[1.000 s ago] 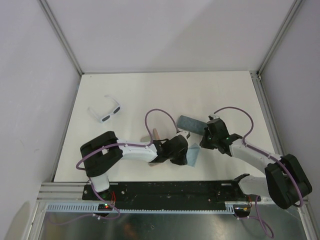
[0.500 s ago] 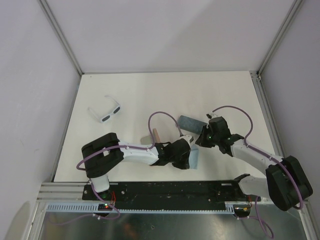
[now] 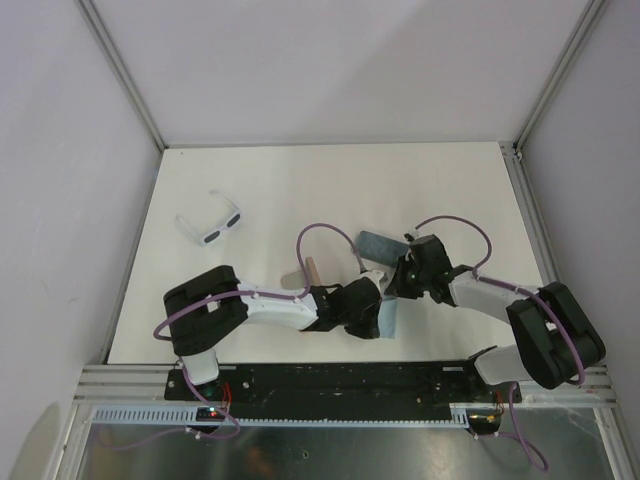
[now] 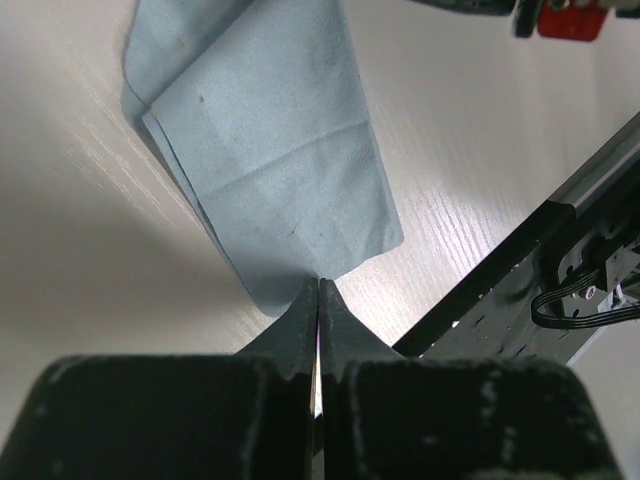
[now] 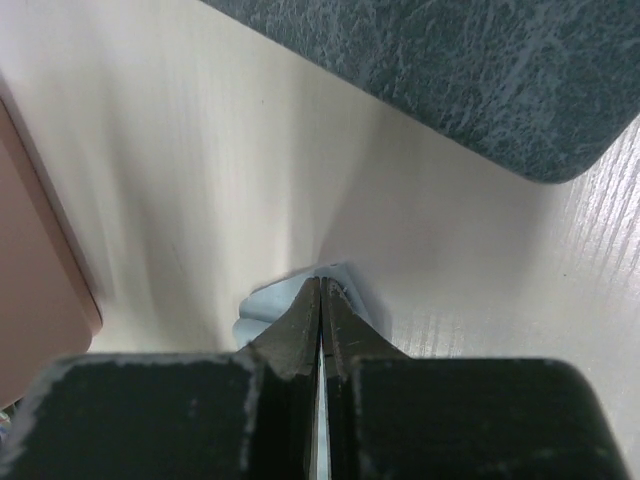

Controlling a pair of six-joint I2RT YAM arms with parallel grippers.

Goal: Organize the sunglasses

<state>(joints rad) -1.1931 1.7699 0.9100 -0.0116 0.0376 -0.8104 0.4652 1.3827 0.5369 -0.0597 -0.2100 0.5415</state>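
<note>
The white-framed sunglasses [image 3: 212, 227] lie open at the far left of the table, away from both arms. The dark-framed pair is out of view. My left gripper [image 3: 374, 320] is shut on the near corner of a light blue cloth [image 3: 389, 318], and the left wrist view shows the jaws closed on that cloth's [image 4: 270, 150] edge. My right gripper [image 3: 396, 282] is shut on the far corner of the same cloth [image 5: 262, 303], which is bunched at the tips. Neither gripper holds sunglasses.
A grey-blue case [image 3: 380, 245] lies just beyond the right gripper and fills the top of the right wrist view [image 5: 450, 70]. A pink case [image 3: 306, 271] lies behind the left arm, its edge showing in the right wrist view [image 5: 40, 260]. The black base rail [image 4: 540, 270] runs close by.
The right gripper has moved left and nearer, onto the cloth's far corner. The left gripper has shifted a little nearer along the cloth. The white sunglasses have not moved.
</note>
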